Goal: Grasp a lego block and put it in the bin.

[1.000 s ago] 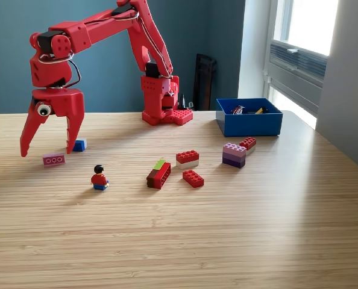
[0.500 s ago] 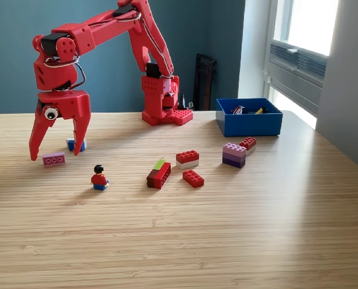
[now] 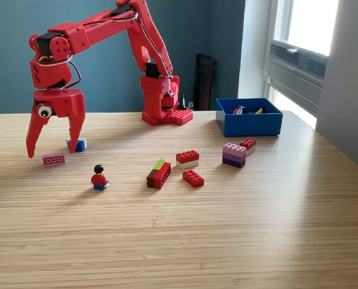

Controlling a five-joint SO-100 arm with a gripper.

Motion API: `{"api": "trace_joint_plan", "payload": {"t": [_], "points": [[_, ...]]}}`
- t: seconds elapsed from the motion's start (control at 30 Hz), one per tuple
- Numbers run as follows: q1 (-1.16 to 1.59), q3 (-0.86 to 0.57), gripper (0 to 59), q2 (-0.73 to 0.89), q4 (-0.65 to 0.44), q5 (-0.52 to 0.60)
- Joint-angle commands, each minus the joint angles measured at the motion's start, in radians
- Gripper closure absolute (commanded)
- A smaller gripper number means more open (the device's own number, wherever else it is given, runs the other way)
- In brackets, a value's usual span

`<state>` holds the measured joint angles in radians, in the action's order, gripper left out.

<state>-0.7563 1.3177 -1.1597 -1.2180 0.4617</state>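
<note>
It looks like a room in a home or a small office: a pale wooden table [image 3: 227, 241] with toy bricks, a teal painted wall [image 3: 94, 66] behind, and a bright window [image 3: 305, 27] on the exterior view's right.

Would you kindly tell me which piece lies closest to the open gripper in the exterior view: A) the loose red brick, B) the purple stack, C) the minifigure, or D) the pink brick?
D: the pink brick lies just below the open gripper, between its fingertips.
</note>
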Motion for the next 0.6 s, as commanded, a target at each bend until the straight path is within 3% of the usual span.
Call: {"api": "trace_joint_plan", "payload": {"t": [0.03, 0.6], "points": [[-0.012, -0.043, 29.3, -0.018, 0.011, 0.023], [-0.009, -0.032, 32.2, -0.017, 0.031, 0.051]]}}
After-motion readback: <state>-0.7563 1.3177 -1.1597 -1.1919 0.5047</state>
